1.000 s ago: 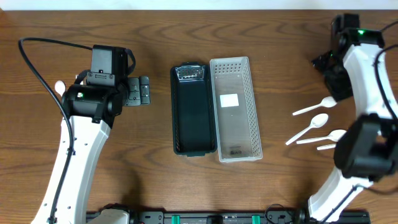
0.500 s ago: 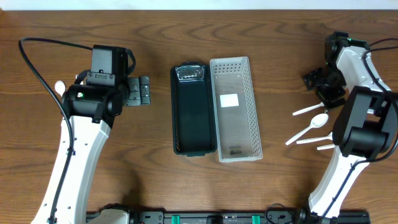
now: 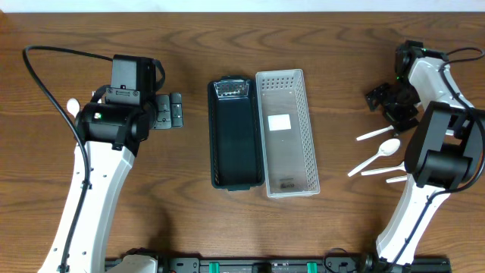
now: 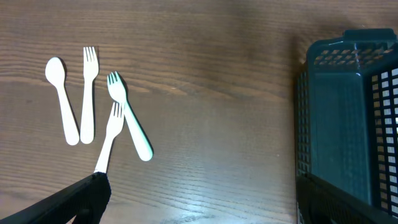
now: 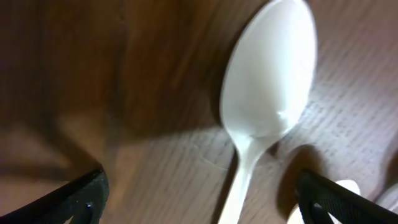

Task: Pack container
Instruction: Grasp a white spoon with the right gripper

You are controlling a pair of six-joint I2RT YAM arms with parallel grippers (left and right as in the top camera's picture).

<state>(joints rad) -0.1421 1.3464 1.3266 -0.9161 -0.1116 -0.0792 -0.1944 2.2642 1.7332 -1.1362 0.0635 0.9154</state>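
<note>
1. Right gripper (image 5: 202,199) is hovering low over a spoon (image 5: 267,93), jaws spread wide and gripping nothing. The spoon is lying flat on the table (image 3: 341,61), well apart from the white basket (image 3: 309,144) it is presumably heading for.
2. Its thin neck is sitting slightly off-centre between the fingers (image 5: 87,193), so a closing pinch may be pushing it sideways rather than trapping it.
3. Another white piece (image 5: 348,186) is lying just beside the handle (too cropped to name), and one finger could be landing on it, flicking it away or lifting both.
4. Flat, smooth plastic is offering little edge, so the tips may be scraping wood and slipping off.
5. Left gripper (image 4: 202,193) is hanging wide and empty above the forks (image 4: 124,106), near the black basket (image 4: 336,112), posing no collision risk yet.
</note>
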